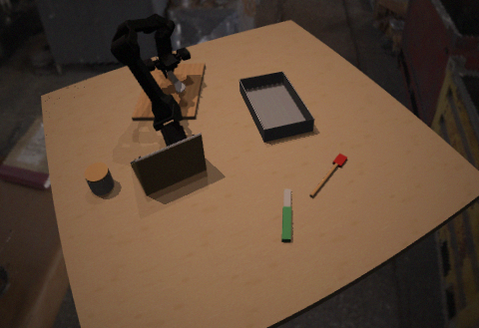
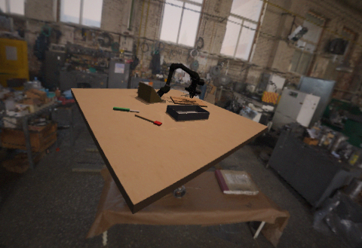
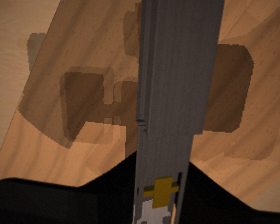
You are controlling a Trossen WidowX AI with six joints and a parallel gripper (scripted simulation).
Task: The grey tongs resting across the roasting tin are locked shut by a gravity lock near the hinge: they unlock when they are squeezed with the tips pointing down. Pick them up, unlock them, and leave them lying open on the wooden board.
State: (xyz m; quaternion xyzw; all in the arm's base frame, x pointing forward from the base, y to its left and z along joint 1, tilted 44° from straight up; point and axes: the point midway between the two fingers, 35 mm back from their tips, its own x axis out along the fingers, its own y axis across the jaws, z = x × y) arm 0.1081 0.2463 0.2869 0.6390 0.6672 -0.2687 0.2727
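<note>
My gripper [image 1: 169,71] [image 2: 193,94] [image 3: 158,155] is shut on the grey tongs [image 1: 180,87] [image 3: 175,75] above the wooden board [image 1: 198,72] [image 2: 176,101] [image 3: 35,155]. In the wrist view the tongs run from between the fingers up to the top edge of the picture, their arms close together. A yellow piece shows on them near the fingers. In the top view they slant downward from the fingers; their shadow falls on the board. Whether the far end touches the board, and how the lock stands, I cannot tell. The roasting tin [image 1: 289,131] [image 2: 188,116] holds nothing.
A dark upright panel [image 1: 172,166] [image 2: 146,92] stands by the arm's base. A dark cylinder with an orange top [image 1: 101,181] stands left of it. A green-handled tool [image 1: 286,221] [image 2: 121,109] and a red-headed spatula [image 1: 326,178] [image 2: 148,120] lie on the table.
</note>
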